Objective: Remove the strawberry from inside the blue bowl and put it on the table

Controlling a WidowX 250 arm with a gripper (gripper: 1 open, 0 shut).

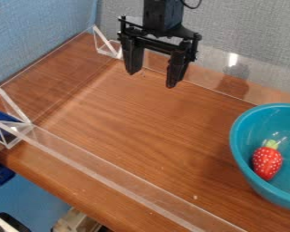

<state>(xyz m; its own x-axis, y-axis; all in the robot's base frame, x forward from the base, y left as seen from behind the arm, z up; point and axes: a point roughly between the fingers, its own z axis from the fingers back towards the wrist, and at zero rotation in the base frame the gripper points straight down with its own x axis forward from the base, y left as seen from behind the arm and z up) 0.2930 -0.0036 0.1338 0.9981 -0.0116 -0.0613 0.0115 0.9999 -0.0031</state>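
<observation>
One view only, from above and to the side of the desk (123, 109). Black tool (154, 74) hanging at the far end, pointing straight down, fingers spread apart with nothing between them, tips just above the wood, well apart from the bowl. Upper part of the arm cut off by the top edge of the picture. Blue bowl (246, 136) at the right, cropped by the right edge, so only its left portion visible. Strawberry (268, 161) lying inside the bowl on the bottom, red with a bit of green at the top; leaf detail too small to make out. Low clear walls (87, 168) along the near and left edges of the desk, hard to trace where the glare washes them out; white corner brackets (12, 129) at the left and at the far corner. Something blue at the lower left edge, mostly cut off, not identifiable.
</observation>
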